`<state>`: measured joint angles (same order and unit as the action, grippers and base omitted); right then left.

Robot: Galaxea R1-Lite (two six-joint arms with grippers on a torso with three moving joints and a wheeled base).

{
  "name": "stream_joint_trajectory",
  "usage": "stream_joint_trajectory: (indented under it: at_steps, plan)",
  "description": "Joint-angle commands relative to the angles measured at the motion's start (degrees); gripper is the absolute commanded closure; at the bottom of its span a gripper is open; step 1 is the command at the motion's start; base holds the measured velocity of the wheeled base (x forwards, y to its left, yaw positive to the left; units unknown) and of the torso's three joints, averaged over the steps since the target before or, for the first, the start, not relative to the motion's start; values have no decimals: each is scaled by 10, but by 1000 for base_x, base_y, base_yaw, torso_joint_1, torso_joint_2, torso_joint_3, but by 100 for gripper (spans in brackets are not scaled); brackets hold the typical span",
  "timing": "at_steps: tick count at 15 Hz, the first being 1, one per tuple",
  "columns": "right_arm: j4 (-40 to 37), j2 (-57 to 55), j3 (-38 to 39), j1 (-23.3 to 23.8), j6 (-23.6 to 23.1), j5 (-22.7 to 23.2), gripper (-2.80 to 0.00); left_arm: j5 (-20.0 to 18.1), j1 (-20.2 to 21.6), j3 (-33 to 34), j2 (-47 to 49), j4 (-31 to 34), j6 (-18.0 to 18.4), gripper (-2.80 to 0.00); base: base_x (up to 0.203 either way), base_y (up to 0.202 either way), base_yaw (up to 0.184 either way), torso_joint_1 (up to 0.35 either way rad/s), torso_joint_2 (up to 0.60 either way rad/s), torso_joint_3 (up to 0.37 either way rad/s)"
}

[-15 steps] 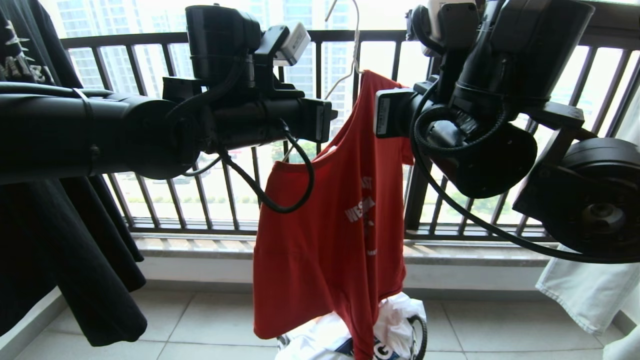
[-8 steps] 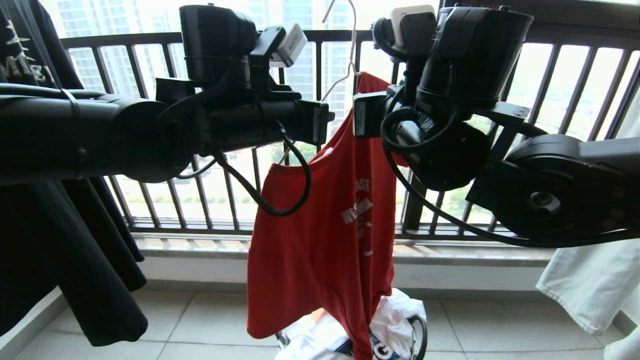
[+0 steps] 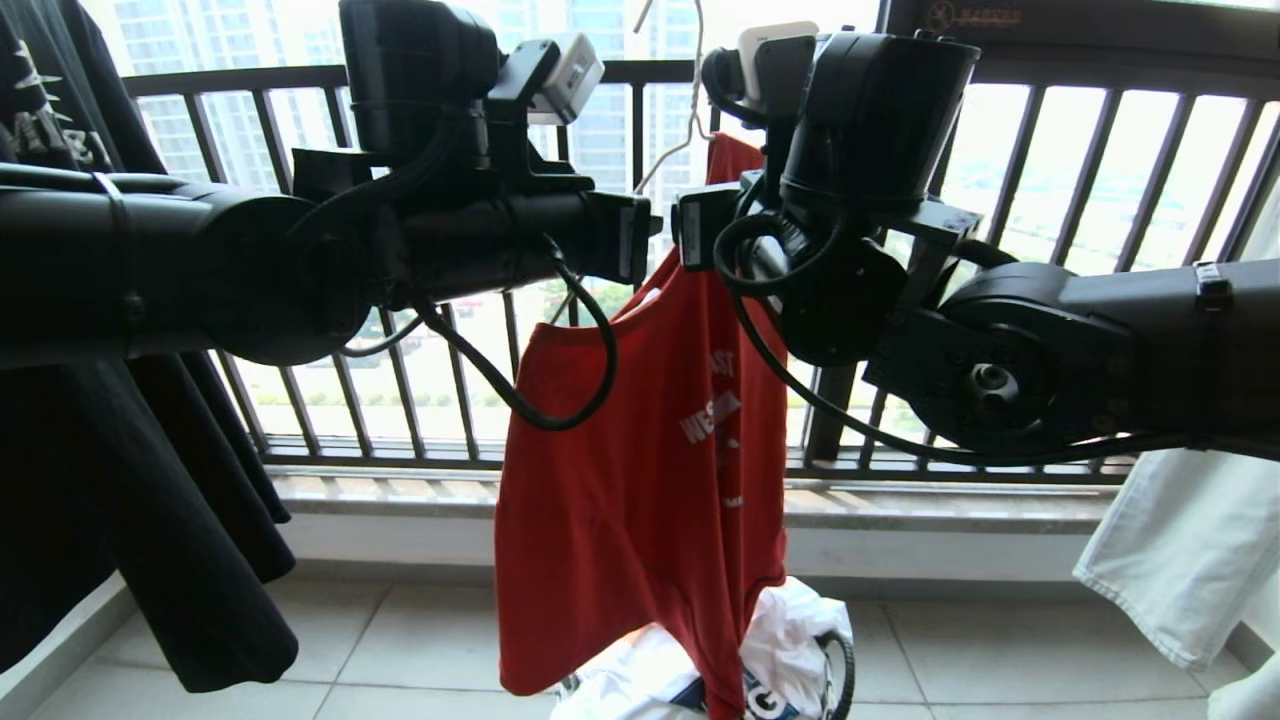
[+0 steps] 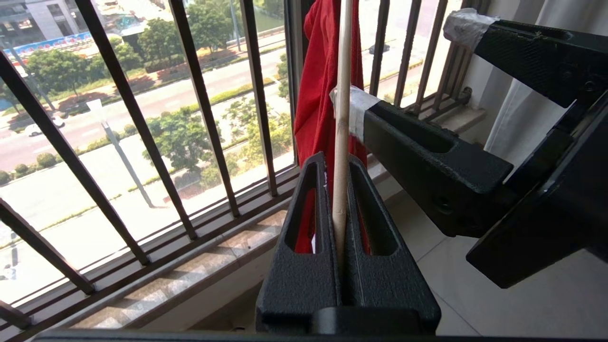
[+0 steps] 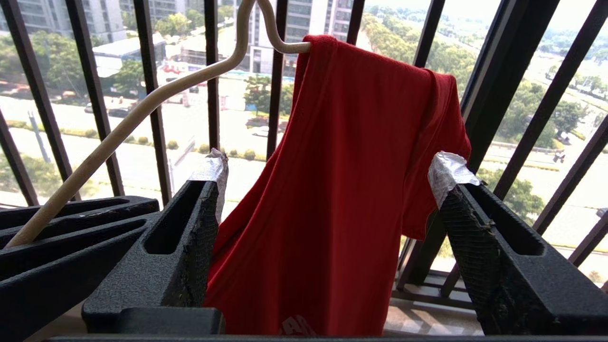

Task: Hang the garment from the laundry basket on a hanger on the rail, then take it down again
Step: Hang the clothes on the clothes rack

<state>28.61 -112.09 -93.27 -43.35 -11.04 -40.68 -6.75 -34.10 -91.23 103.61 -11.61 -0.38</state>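
Observation:
The red garment (image 3: 650, 480) hangs by one shoulder from the pale wire hanger (image 5: 142, 114), whose hook (image 3: 693, 60) rises out of the top of the head view. My left gripper (image 4: 336, 161) is shut on the hanger's bare sloping arm. My right gripper (image 5: 331, 168) is open, its taped fingertips (image 5: 449, 171) standing either side of the draped cloth without pinching it. The laundry basket (image 3: 843, 670) stands on the floor below the garment's hem. The rail is out of view.
A black T-shirt (image 3: 120, 500) hangs at the left and a white garment (image 3: 1180, 560) at the right. The black window railing (image 3: 400, 400) runs just behind the hanger. White clothes (image 3: 640, 685) fill the basket on the tiled floor.
My right arm has swung left, closing in on the garment's top. The hanger and garment have shifted slightly left. The left arm has hardly moved.

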Motion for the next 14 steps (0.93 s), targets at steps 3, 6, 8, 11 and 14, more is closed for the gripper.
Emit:
stream_joint_trajectory:
  at_steps: [3, 6, 8, 11, 14]
  plan:
    - [3, -14, -8, 14, -5, -3, -280, -1, 0, -1, -6, -1, -1, 0, 0, 0, 0, 0, 0, 0]
    - [5, -11, 3, 22, -3, -4, -280, -1, 0, -5, -5, -2, -1, 0, 0, 0, 0, 0, 0, 0]
    - [7, -10, 12, 25, -3, -7, -280, -1, 0, -5, -5, -2, -1, 0, 0, 0, 0, 0, 0, 0]
    - [7, -8, 12, 29, -2, -7, -280, -1, 2, -7, -4, -2, -1, 0, 0, 0, 0, 0, 0, 0]
    - [7, -3, 23, 30, -1, -7, -280, 1, 2, -12, -3, -2, -1, 0, 0, 0, 0, 0, 0, 0]
